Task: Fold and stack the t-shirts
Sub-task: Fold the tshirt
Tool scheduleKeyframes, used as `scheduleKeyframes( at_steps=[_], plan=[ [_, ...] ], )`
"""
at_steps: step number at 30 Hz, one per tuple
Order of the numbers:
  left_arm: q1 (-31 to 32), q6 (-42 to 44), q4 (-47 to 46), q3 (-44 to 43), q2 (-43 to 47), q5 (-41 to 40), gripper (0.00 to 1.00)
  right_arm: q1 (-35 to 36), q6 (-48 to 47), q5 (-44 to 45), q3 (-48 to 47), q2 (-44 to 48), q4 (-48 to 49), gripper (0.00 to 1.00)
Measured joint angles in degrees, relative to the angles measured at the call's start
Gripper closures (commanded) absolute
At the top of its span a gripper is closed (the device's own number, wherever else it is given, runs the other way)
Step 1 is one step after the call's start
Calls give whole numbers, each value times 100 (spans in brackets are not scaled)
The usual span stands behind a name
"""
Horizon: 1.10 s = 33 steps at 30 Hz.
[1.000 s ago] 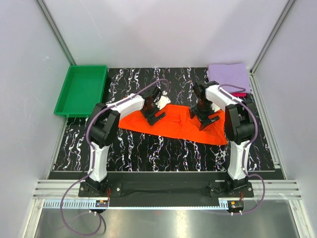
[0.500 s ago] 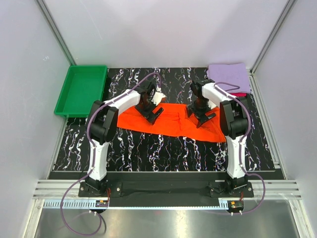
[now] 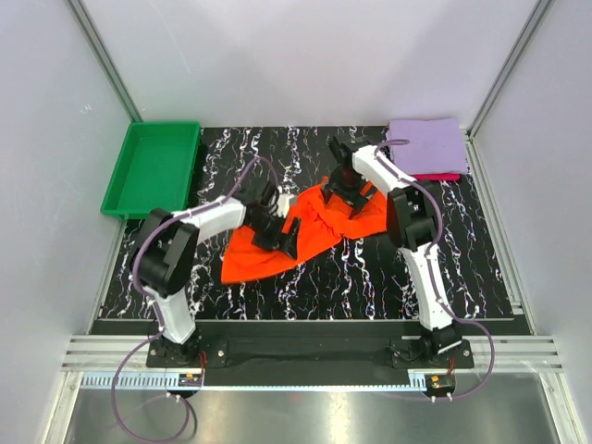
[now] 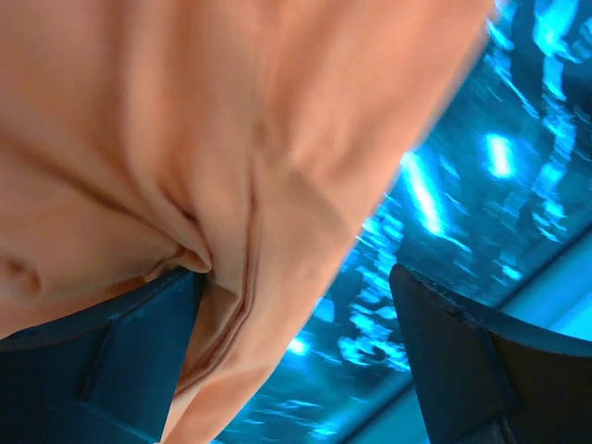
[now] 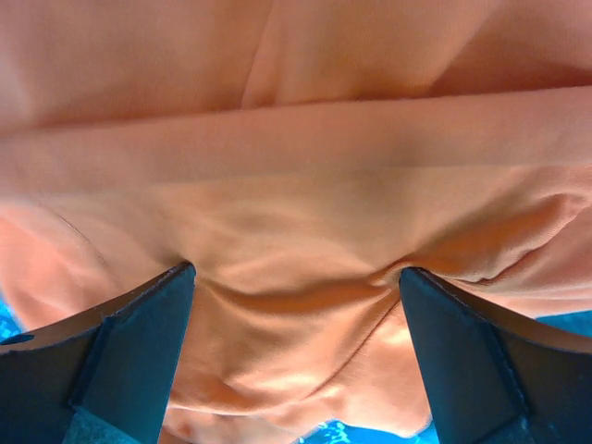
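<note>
The bright orange-red t-shirt (image 3: pixel 314 227) lies crumpled in a diagonal heap at the middle of the table. My left gripper (image 3: pixel 277 231) stands open over its near-left part. In the left wrist view the cloth (image 4: pixel 185 139) hangs against the left finger (image 4: pixel 102 361), and bare table shows beside the right one. My right gripper (image 3: pixel 347 190) is open at the heap's far end, with cloth (image 5: pixel 296 139) stretched and puckered between both fingertips. The lavender t-shirt (image 3: pixel 427 143) lies folded at the back right on the crimson-pink one (image 3: pixel 446 176).
A green tray (image 3: pixel 153 166) sits at the back left corner. The black marbled table (image 3: pixel 370 277) shows around the heap. Grey walls and metal rails close in the sides and back.
The orange-red t-shirt was spread out flat; its right half is now bunched leftward into a heap. My right gripper moved left and back. My left gripper swung nearer.
</note>
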State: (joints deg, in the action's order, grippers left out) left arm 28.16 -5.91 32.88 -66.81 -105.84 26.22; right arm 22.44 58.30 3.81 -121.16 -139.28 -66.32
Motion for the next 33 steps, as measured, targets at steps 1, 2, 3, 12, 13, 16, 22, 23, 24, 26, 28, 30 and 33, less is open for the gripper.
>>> scheduleKeyframes(
  at_steps=[1, 2, 3, 12, 13, 16, 22, 23, 24, 26, 28, 30, 33],
  plan=[
    [90, -208, -114, 232, 157, 72, 9, 46, -157, -4, -192, -103, -13, 0],
    [212, -439, -223, 463, 313, 140, 9, 92, -343, -11, -396, -219, -15, 0],
    [356, -713, -345, 660, 459, 227, 9, 125, -507, -26, -573, -308, -9, 0],
    [1521, -2931, -1305, 1631, 1038, 439, 8, 210, -2258, -142, -1517, -769, 599, 1],
    [1552, -3036, -1303, 1622, 1045, 367, 8, 210, -2452, -179, -1628, -824, 667, 0],
    [1611, -3182, -986, 1397, 1058, -101, 7, 210, -2894, -267, -1989, -990, 776, 0],
    [1478, -2907, -267, 457, 1268, -1062, 7, 186, -3392, -295, -2568, -894, 632, 0],
    [1443, -2826, -295, 310, 1392, -1158, 7, 164, -3386, -297, -2566, -756, 579, 0],
    [1394, -2726, -356, 188, 1534, -1220, 8, 133, -3370, -304, -2527, -586, 503, 0],
    [1300, -2562, -557, 31, 1794, -1290, 9, 9, -3272, -341, -2238, -44, 358, 0],
    [1174, -2363, -874, -92, 1963, -1294, 15, -151, -3233, -334, -1801, 570, 240, 0],
    [984, -2140, -1209, -254, 1937, -1241, 23, -341, -3239, -240, -1285, 1325, 28, 0],
    [669, -1827, -1600, -739, 1451, -994, 35, -542, -3204, -79, -457, 2326, -177, 1]
  ],
)
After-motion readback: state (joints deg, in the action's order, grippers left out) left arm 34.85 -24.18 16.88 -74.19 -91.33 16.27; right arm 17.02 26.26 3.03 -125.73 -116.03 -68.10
